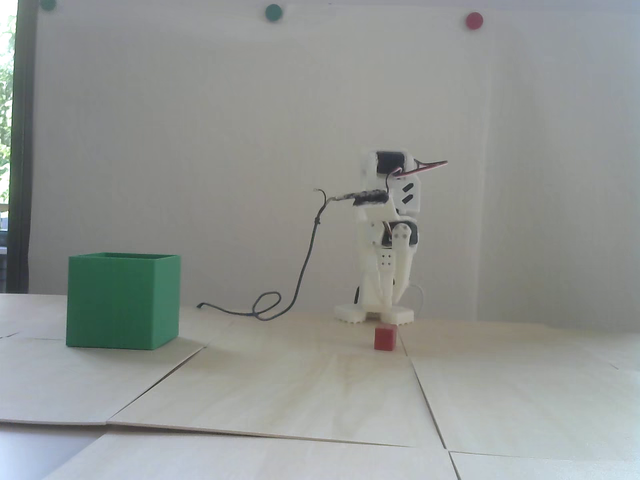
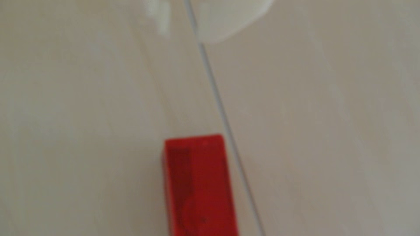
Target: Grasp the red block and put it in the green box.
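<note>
Fixed view, largest to smallest. A pale wooden table (image 1: 320,390), laid in panels with visible seams, carries every object. The green box (image 1: 122,301), open at the top, stands at the left of this view, well apart from the arm. The white SO-100 arm (image 1: 387,240) is folded upright over its base at the rear, with a dark cable (image 1: 300,280) trailing from it to the tabletop. The gripper (image 1: 395,295) hangs pointing down in front of the base; its jaws are empty, though the resolution does not settle whether they are closed. The red block (image 1: 385,337) rests on the table just in front of the base and below the fingertips, apart from them. On the wall behind sit small round discs, two green (image 1: 273,12) and one red (image 1: 474,20).

Wrist view, blurred. The red block (image 2: 200,186) lies at the lower edge, just beside a panel seam (image 2: 218,102); white shapes at the top edge are too blurred to name.

Step in hand, as judged: the approach, with no grasp yet made. The next move calls for spread jaws, lowered to straddle the block, before closing.
</note>
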Available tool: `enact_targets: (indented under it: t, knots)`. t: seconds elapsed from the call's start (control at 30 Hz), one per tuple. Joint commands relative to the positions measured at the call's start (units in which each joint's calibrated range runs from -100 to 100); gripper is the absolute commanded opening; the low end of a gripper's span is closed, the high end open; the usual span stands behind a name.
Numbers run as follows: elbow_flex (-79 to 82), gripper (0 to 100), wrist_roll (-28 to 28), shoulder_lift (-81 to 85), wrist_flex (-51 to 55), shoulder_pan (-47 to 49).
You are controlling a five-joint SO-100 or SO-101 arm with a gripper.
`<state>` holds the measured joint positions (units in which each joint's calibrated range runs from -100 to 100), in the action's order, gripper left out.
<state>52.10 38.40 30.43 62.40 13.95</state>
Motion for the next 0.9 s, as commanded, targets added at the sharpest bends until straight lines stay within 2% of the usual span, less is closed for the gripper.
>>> enact_targets:
  t: [0.0,0.63,0.87]
  knots:
    - [-5.08,2,-0.3,-4.73,1.18,-0.16]
    - [-12.26,2,-2.64,-6.38,-0.34,0.33]
    - [-22.11,2,-2.74,-18.62,0.42,-1.36]
